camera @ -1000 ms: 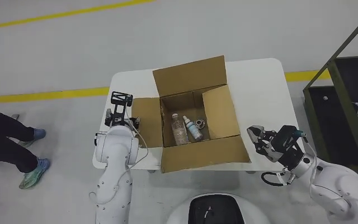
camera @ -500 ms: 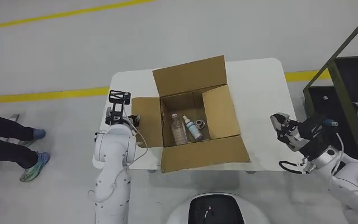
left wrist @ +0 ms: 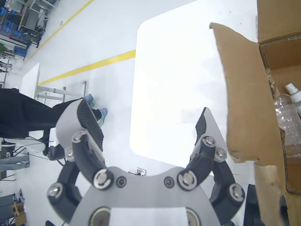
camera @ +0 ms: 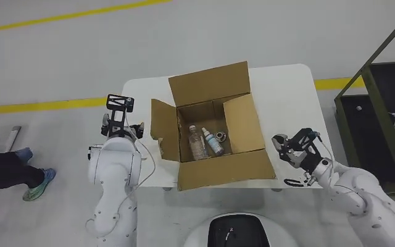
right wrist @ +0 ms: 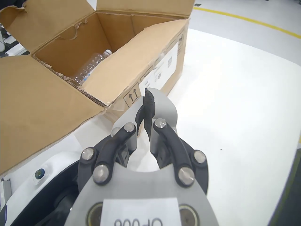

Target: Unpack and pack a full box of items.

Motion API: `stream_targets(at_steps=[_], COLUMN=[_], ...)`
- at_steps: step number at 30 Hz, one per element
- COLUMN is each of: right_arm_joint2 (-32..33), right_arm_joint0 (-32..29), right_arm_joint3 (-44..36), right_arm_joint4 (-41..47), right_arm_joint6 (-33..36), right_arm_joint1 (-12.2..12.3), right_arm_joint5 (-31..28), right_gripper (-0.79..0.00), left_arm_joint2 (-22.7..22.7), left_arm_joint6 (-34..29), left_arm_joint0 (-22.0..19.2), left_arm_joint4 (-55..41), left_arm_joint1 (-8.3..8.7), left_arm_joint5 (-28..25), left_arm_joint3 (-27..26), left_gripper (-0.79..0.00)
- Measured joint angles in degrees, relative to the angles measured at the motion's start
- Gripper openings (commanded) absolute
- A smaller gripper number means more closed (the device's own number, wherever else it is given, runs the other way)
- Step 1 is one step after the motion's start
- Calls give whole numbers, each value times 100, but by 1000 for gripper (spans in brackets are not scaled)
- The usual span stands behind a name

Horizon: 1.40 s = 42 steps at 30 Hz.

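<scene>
An open cardboard box (camera: 237,163) stands in the middle of the white table (camera: 290,99), its right flap leaning in over the opening, the others spread. Inside lie a clear plastic bottle (camera: 197,143), a white spray bottle (camera: 214,141) and a small grey item (camera: 221,136). My left gripper (camera: 119,102) is open and empty at the table's left edge, apart from the box's left flap (left wrist: 242,95), which stands tilted up. My right gripper (right wrist: 147,101) is shut on nothing, low over the table by the box's front right corner (right wrist: 131,97). Through the opening the clear bottle (right wrist: 93,65) shows.
A green-framed rack (camera: 364,92) stands off the table's right side. A yellow line (camera: 55,104) crosses the floor behind the table. Bare tabletop lies to the right of the box and in a narrower strip to its left (left wrist: 169,76).
My left gripper has drawn away leftward from the box's left flap, which now tilts up instead of lying flat. My right arm swung out to the right, then came back beside the box.
</scene>
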Motion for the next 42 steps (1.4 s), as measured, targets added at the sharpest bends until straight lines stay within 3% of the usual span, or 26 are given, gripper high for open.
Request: stream_targets(at_steps=[10,17,25,34,42], right_arm_joint2=[-625,-693,117,1060,1350], right_arm_joint0=[258,112,-653,-1615,-2053], right_arm_joint3=[239,156,-419,-969,-1352], right_arm_joint4=[-329,-414,-223,-248,-455], right_arm_joint6=[-59,-130,-559,-743,-852], right_arm_joint1=[-71,-72,23,103,110], right_arm_joint5=[-89,-146,-36,23,134], right_gripper=[-785,-785,-785,-785,-785], left_arm_joint2=[417,950,1469,1388,1389], left_arm_joint6=[29,64,116,151,150], left_arm_joint0=[46,-78,-193,-341,-339], left_arm_joint4=[-470,-1650,-3636,-5471,-5350], left_arm_joint1=[-50,-139,-276,-331,-330], left_arm_joint5=[-91,-59,414,849,844], left_arm_joint3=[-733,-703,-251,587,577], left_gripper=[0,0,0,0,0])
